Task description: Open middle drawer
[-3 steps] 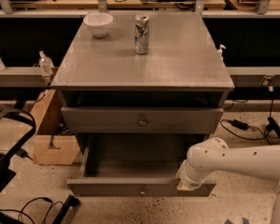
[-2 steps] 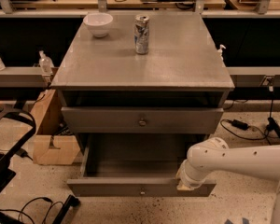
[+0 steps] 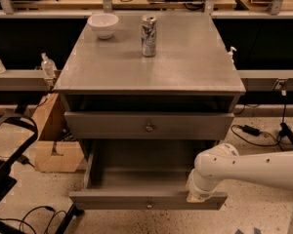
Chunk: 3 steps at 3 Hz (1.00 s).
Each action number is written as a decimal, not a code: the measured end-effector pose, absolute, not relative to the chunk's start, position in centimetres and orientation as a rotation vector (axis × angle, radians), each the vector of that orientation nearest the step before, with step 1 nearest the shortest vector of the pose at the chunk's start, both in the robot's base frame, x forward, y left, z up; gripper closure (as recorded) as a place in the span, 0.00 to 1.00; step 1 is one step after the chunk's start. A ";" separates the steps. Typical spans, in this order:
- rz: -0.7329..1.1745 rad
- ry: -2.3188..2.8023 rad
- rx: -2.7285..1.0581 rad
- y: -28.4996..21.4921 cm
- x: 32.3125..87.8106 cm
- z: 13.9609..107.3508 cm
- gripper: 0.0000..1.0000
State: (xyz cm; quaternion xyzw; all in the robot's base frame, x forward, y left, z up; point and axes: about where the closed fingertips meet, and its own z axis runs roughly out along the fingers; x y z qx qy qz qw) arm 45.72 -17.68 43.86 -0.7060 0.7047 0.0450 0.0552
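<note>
The grey cabinet (image 3: 151, 72) has the top drawer (image 3: 112, 126) just below its top, a flat grey front with a small round knob (image 3: 149, 127) at centre. A dark gap shows above this front. Below it the middle drawer (image 3: 136, 199) is pulled far out, and its inside looks bare. My white arm (image 3: 254, 167) reaches in from the right. My gripper (image 3: 195, 195) points down at the right end of the middle drawer's front edge, mostly hidden by the wrist. It is well below and to the right of the top drawer's knob.
A white bowl (image 3: 103, 24) and a drink can (image 3: 148, 29) stand on the cabinet top. A cardboard box (image 3: 58, 155) sits on the floor at the left. Cables (image 3: 254, 130) lie on the floor at the right. A black frame (image 3: 10, 169) stands at far left.
</note>
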 end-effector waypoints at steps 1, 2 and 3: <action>0.162 2.139 -2.201 -17.7 43.5 44.6 1.00; 0.162 2.139 -2.201 -17.7 43.5 44.6 1.00; 0.187 2.130 -2.259 -17.7 41.6 45.2 1.00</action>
